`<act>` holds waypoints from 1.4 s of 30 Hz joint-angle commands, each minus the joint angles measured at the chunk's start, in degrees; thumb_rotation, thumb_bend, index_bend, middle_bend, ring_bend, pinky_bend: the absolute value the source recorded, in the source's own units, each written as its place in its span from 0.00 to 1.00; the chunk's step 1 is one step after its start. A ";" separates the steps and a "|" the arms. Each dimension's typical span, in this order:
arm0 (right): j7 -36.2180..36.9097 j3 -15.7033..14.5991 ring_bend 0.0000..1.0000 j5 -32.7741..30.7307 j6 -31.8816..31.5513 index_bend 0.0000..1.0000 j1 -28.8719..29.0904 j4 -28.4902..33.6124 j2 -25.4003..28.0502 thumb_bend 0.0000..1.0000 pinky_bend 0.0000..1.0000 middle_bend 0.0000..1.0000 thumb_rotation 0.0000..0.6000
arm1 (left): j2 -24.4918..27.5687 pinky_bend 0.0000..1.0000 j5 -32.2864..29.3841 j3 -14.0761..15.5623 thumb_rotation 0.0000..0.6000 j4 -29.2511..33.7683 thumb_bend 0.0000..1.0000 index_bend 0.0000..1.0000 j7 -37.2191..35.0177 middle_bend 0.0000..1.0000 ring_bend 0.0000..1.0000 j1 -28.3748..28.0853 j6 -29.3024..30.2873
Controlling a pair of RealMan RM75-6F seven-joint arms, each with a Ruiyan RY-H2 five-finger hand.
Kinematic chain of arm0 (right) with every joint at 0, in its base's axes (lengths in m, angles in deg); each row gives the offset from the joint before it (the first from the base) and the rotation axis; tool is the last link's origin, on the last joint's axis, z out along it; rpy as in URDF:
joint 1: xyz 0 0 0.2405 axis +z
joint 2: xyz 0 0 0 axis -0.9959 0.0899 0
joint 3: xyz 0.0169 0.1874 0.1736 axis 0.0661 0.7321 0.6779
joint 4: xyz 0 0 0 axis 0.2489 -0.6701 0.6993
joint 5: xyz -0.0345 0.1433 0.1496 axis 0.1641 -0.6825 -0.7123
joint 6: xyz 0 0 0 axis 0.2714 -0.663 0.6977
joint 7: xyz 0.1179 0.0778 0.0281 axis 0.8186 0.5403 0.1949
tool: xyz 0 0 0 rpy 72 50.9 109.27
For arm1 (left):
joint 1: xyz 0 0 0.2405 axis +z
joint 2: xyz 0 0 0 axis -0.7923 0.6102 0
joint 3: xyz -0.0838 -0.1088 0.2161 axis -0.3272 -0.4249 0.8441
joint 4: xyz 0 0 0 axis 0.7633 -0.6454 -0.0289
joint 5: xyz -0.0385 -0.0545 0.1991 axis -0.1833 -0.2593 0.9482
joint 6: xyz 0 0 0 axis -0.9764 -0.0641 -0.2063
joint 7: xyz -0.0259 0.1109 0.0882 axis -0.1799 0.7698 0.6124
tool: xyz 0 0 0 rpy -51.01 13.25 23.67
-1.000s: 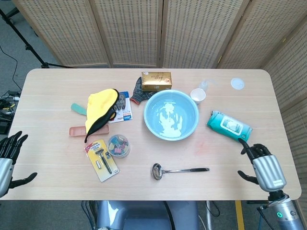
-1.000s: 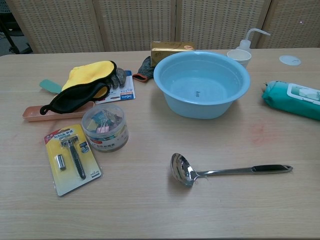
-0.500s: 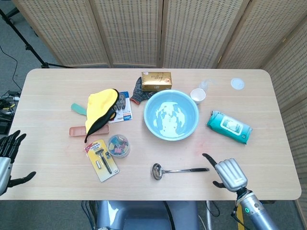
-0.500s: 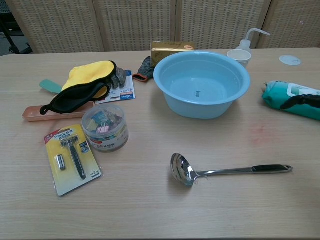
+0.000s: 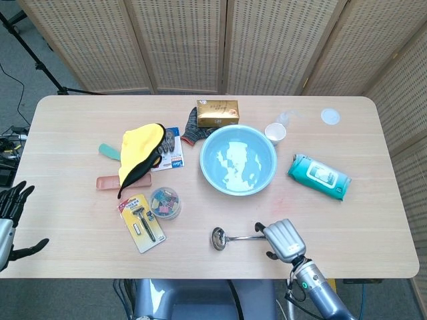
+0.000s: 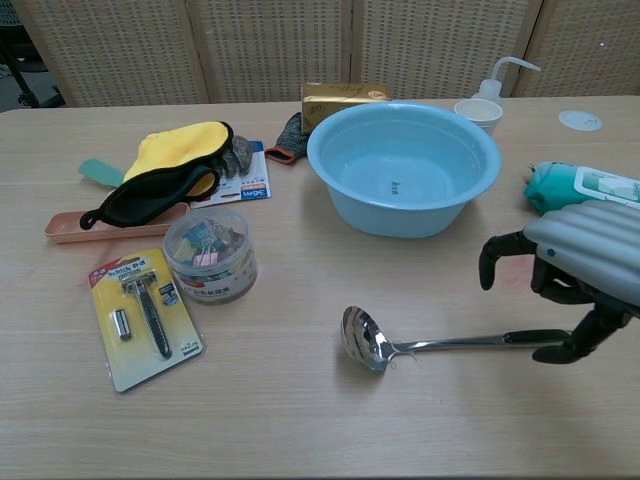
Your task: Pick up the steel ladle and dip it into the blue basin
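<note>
Head view: steel ladle (image 5: 235, 237) lying flat on table (image 5: 347, 220), near of blue basin (image 5: 238, 159). Right hand (image 5: 283, 241) hanging over ladle handle, fingers curled, nothing held. Left hand (image 5: 9, 212) at far-left edge, fingers spread.

Chest view: right hand (image 6: 580, 266) hovering above handle end of ladle (image 6: 440, 342); basin (image 6: 402, 165) sitting far behind.

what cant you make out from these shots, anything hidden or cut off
- Ladle handle end: the right hand covers it in the head view; the chest view cannot settle whether the fingers touch it.
- Left hand: cut off by the left edge in the head view, absent from the chest view.
- Glove: partly hidden by the gold box and basin in both views.
- Razor card print: too small to read.
</note>
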 commanded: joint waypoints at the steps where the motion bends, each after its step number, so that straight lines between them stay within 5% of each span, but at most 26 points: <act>1: -2.69 0.55 0.93 -2.02 0.52 0.39 0.98 -1.52 -2.24 0.04 1.00 0.98 1.00 | 0.10 0.00 0.05 -0.01 1.00 0.01 0.00 0.00 -0.25 0.00 0.00 0.08 0.16; 13: -9.23 1.04 0.93 -8.53 -0.04 0.40 2.75 -7.94 -7.92 0.05 1.00 0.98 1.00 | 0.58 0.00 -0.53 -0.31 1.00 -0.24 0.00 0.00 -1.52 0.00 0.00 0.06 0.15; 24: -10.83 0.63 0.93 -10.97 -0.32 0.45 3.81 -8.83 -9.57 0.21 1.00 0.98 1.00 | 0.67 0.00 -0.86 -0.43 1.00 -0.20 0.00 0.00 -1.65 0.00 0.00 -0.05 -0.08; 42: -11.53 -0.09 0.93 -14.99 -1.04 0.46 4.62 -11.61 -10.72 0.26 1.00 0.98 1.00 | 0.78 0.00 -1.09 -0.48 1.00 -0.24 0.00 0.00 -1.84 0.00 0.00 -0.08 -0.25</act>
